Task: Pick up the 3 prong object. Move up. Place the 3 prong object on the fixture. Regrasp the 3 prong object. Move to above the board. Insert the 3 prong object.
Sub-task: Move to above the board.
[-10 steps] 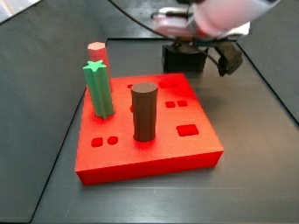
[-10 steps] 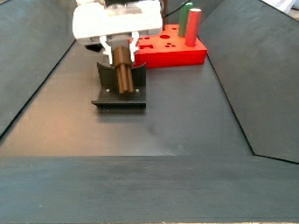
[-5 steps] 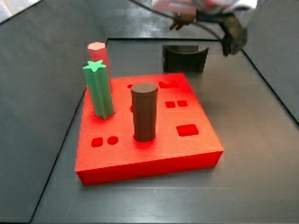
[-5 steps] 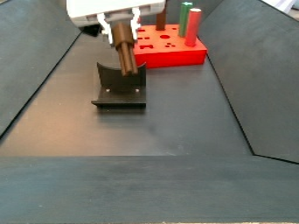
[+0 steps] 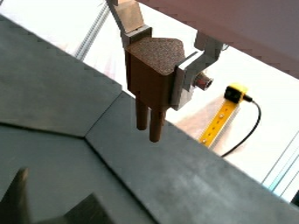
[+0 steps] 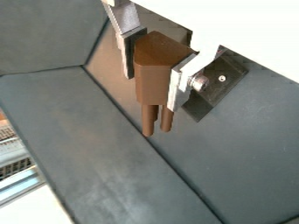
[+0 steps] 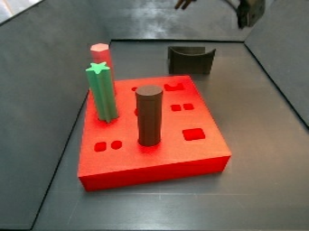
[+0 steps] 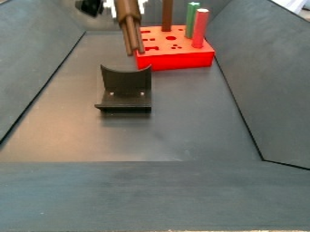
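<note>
Side views: pincer [image 8: 126, 7] has apparently lifted 3 prong object [image 8: 127, 36] higher.

My gripper [image 5: 158, 66] hangs above the dark floor [image 5: 176, 188], its silver fingers [image 5: 131, 22] clamped on the broad brown body of the 3 prong object [image 5: 152, 79]. The prongs point down, clear of the floor. The fixture [image 5: 52, 206] sits near a corner of this wrist view, well apart from the prongs.
</note>
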Available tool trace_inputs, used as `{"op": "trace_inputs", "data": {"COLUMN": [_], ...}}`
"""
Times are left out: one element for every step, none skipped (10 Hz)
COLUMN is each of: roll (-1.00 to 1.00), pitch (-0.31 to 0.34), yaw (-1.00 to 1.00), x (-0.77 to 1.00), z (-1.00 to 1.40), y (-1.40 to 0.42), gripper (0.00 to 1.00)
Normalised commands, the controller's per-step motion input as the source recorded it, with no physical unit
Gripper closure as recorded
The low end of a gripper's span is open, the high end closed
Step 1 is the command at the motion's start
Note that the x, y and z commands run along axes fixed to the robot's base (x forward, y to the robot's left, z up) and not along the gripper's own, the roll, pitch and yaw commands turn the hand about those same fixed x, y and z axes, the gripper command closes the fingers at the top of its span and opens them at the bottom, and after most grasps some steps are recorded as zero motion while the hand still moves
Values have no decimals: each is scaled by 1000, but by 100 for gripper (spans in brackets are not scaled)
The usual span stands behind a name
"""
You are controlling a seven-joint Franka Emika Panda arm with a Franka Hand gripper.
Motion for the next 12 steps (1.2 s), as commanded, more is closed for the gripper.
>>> {"op": "trace_inputs", "data": {"roll": [-53,-61,-68,-69,-72,-75,-1000,-1000,-1000,-1000,-1000,-1000], "pitch": [-71,-50,-23,-9,18,49,-111,-119,-126,-133,-140,-142], "yaw": [-58,-72,-78,-77,-68,-56,-85,-82,-85,-97,-105,-110], "x": [-103,-103,-96,-88,-69,-55,-425,-423,-446,-467,-480,-490], "z": [1000,1000,902,789,566,338,267,241,254,253,259,259], "y": [25,27,20,16,11,8,-1000,-1000,-1000,-1000,-1000,-1000], "gripper": [100,100,100,100,100,100,100,100,100,100,100,100]}}
